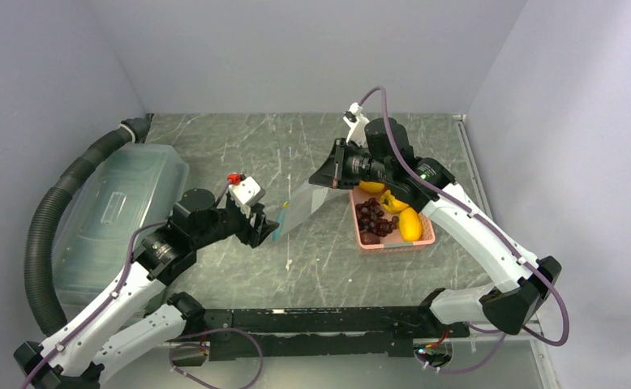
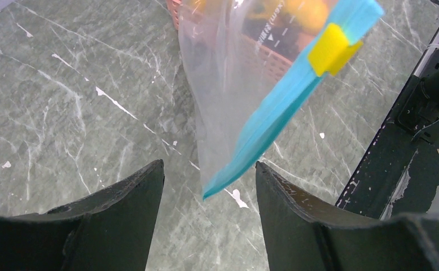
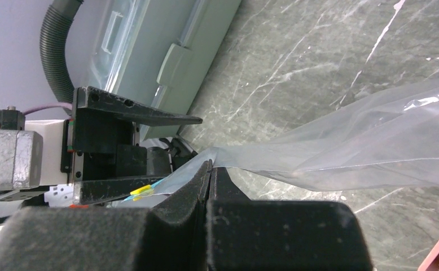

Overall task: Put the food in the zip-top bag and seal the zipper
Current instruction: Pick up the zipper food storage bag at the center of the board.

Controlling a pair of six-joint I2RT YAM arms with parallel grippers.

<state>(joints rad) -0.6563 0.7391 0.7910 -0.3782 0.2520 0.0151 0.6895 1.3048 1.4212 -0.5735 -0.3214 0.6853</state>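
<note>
The clear zip-top bag (image 1: pixel 306 207) hangs stretched in the air between my two grippers. My right gripper (image 1: pixel 326 180) is shut on its far edge; the jaws pinch the film (image 3: pixel 210 165). The teal zipper (image 2: pixel 276 116) with a yellow slider (image 2: pixel 331 49) runs along the near edge. My left gripper (image 2: pixel 209 169) is open, and the zipper's lower corner hangs between its fingertips without touching them. The food lies in the pink basket (image 1: pixel 422 240): purple grapes (image 1: pixel 373 217), yellow pieces (image 1: pixel 409 224) and an orange-yellow piece (image 1: pixel 371 187). The bag looks empty.
A large translucent lidded bin (image 1: pixel 118 215) and a black ribbed hose (image 1: pixel 40 243) fill the left side. The black base rail (image 1: pixel 320 320) runs along the near edge. The right arm reaches over the basket. In the left wrist view the basket (image 2: pixel 262 53) shows through the bag.
</note>
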